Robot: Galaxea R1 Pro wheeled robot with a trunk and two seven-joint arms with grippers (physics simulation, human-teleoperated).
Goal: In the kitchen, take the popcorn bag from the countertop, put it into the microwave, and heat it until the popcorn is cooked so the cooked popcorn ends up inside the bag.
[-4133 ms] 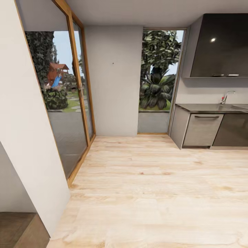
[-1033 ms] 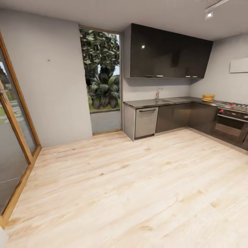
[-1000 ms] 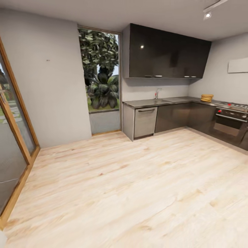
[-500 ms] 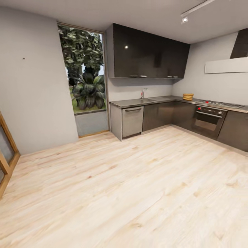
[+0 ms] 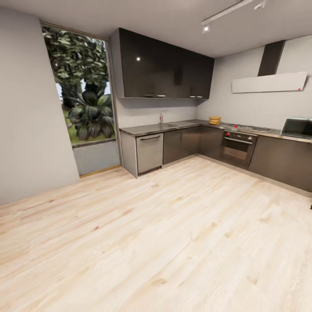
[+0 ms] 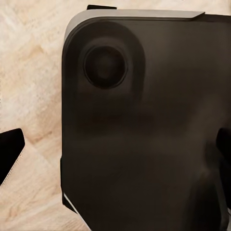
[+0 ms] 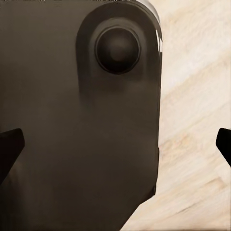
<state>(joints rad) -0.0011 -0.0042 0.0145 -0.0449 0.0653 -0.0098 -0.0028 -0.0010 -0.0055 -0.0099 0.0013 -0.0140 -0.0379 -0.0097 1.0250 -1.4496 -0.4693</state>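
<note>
Far across the room, the pale microwave (image 5: 298,128) with its dark glass door sits on the countertop (image 5: 173,126) at the right edge of the head view. A small tan shape, apparently the popcorn bag (image 5: 214,120), stands on the countertop's corner stretch beside the hob; it is too distant for detail. In the left wrist view my left gripper (image 6: 115,154) is open, its dark fingertips (image 6: 9,154) wide apart at the frame's sides. My right gripper (image 7: 115,147) is also open and holds nothing, fingertips (image 7: 9,149) spread the same way.
A wide light wood floor (image 5: 164,225) lies between me and the L-shaped run of dark cabinets (image 5: 190,143). A built-in oven (image 5: 236,149) sits under the gas hob (image 5: 247,127). A tall window (image 5: 84,99) is at left. Both wrist views look onto my dark base (image 6: 144,120).
The head camera has swung right: the glass door has left the picture, the kitchen run has slid left, and the microwave has come into view at the right edge.
</note>
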